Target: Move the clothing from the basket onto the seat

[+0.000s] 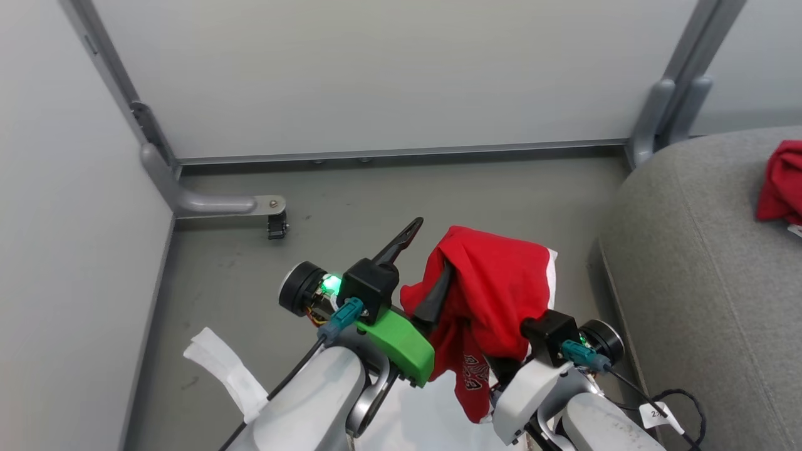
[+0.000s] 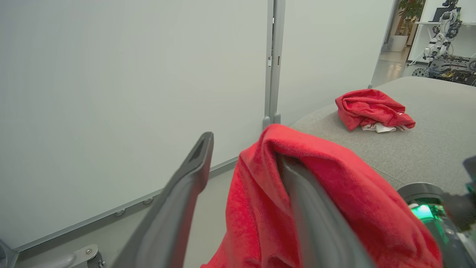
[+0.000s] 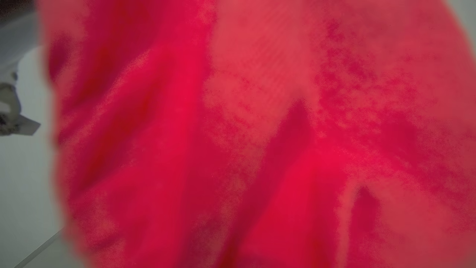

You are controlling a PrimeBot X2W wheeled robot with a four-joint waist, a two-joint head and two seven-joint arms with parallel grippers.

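Above the floor (image 1: 351,194) beside the seat (image 1: 689,282), red white-trimmed clothing (image 1: 495,288) drapes one finger of the wide-spread left end effector (image 1: 431,244), hanging lengthwise downward, logo lowest; cloth hides the right end effector (image 1: 548,332), so its grip cannot be told.

Robotics lab: white partition panels (image 1: 376,75), another robot (image 2: 442,26) in bkgd.

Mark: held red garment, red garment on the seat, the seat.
held red garment (image 1: 495,282): head view, middle of the draped fabric.
red garment on the seat (image 2: 372,108): left wrist view, top of the bundle.
seat (image 1: 708,282): head view, bare grey cushion.
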